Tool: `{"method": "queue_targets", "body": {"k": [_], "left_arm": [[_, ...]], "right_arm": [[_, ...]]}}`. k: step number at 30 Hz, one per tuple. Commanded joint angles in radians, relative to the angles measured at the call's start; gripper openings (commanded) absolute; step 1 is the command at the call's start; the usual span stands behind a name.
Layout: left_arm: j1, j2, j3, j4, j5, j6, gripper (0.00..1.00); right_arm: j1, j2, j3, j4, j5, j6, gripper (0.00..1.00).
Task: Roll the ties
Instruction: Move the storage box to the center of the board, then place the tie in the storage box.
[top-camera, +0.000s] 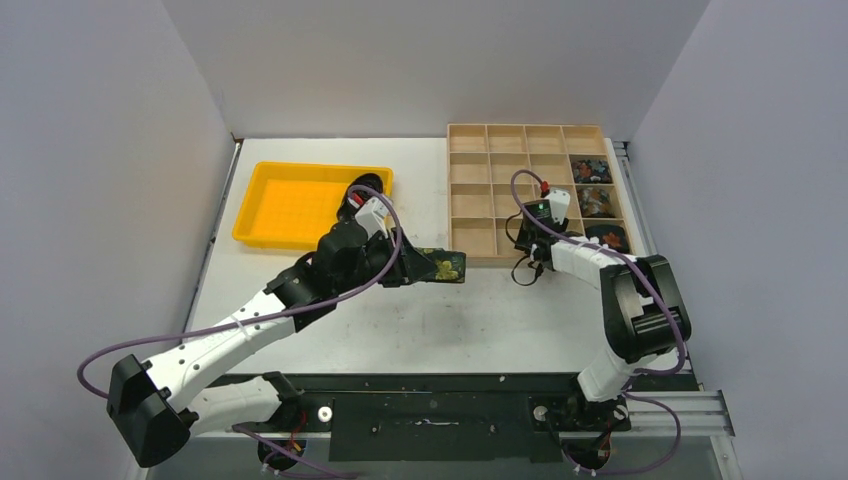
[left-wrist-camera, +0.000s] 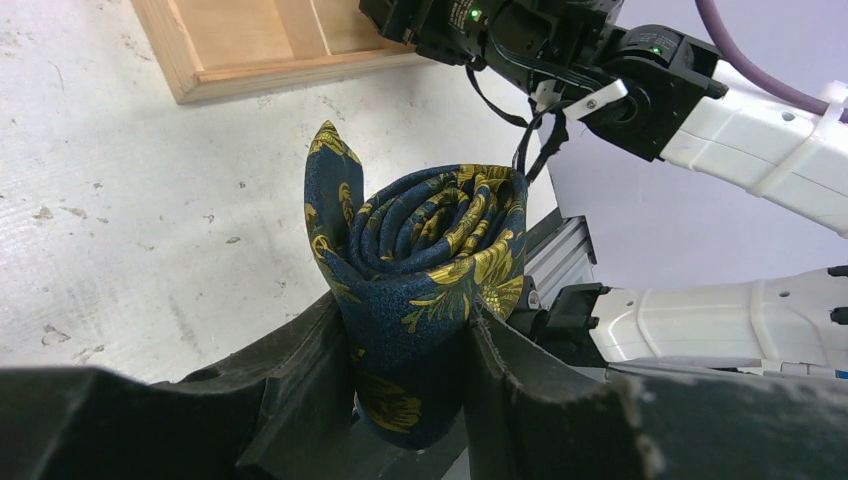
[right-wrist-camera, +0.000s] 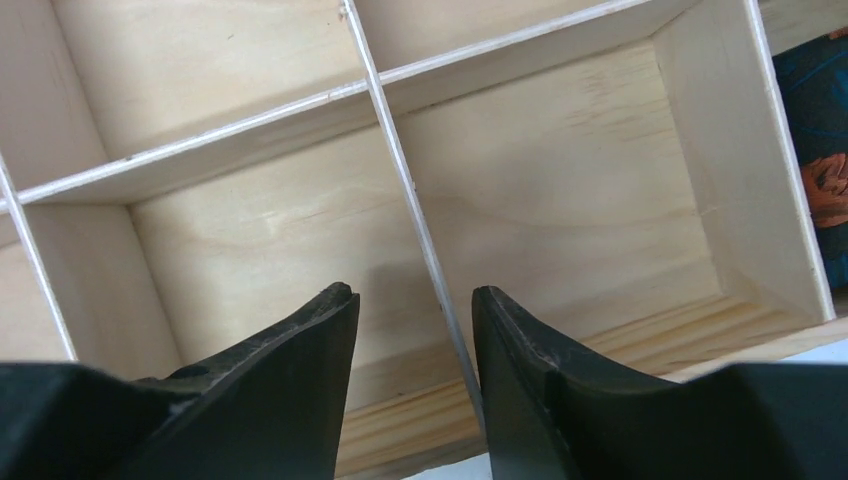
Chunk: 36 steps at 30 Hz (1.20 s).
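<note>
Rolled tie (left-wrist-camera: 430, 260): navy with a gold floral print, wound into a loose coil of several turns. It is held over the counter (top-camera: 420, 320), just beside the near left corner of the wooden organiser (top-camera: 500, 160).
Left gripper (left-wrist-camera: 405, 310): clamped on the lower half of the coil, 1 finger on each side of the outer wrap, with the spiral facing up.
Right gripper (right-wrist-camera: 413, 300): jaws partly apart and grasping nothing. It hovers above a divider (right-wrist-camera: 400, 170) between 2 bare compartments in the organiser's near row.
Stored ties (top-camera: 597, 200): 3 coils in the organiser's right column, 1 per compartment, with dark cloth and orange print.
Yellow tray (top-camera: 300, 205): far left of the counter, well apart from the coil.
Weight: likely very light, so no real load on the arm.
Stiffness: soft woven cloth. The turns probably spring apart once the squeeze eases.
Surface: looks smooth and slightly sheeny, so the layers can probably slide and telescope out sideways.
Loose end: the pointed tip (left-wrist-camera: 325, 140) stands up off the left of the coil, unpinned. It is the likeliest place for unrolling to start.
Where to hold: across the whole coil, low and centred, pressing the outer wrap against the core, with that tip trapped under a finger if possible.
Squeeze: firm but modest, since too much would flatten the roll.
</note>
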Motion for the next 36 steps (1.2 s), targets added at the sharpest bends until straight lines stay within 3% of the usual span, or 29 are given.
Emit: {"method": "queue_targets", "body": {"k": [1, 7, 20, 23, 27, 36], "left_arm": [[-0.003, -0.038, 0.008, 0.036, 0.008, 0.003, 0.0], [-0.004, -0.032, 0.002, 0.038, 0.013, -0.002, 0.0], [-0.01, -0.012, 0.015, 0.024, -0.009, -0.01, 0.0], [-0.012, -0.016, 0.024, 0.004, -0.02, -0.006, 0.0], [-0.012, -0.022, 0.033, -0.014, -0.037, 0.002, 0.0], [-0.006, 0.014, 0.089, -0.042, -0.021, 0.047, 0.0]], "right_arm": [[0.079, -0.004, 0.006, 0.028, -0.015, -0.023, 0.43], [0.174, -0.009, -0.056, 0.055, -0.03, 0.0, 0.28], [0.416, -0.087, -0.118, 0.066, -0.057, 0.153, 0.28], [0.417, -0.121, -0.101, 0.027, -0.029, 0.173, 0.38], [0.395, -0.214, -0.072, -0.079, 0.031, 0.176, 0.67], [0.195, -0.608, -0.047, -0.332, 0.051, 0.136, 0.79]]}}
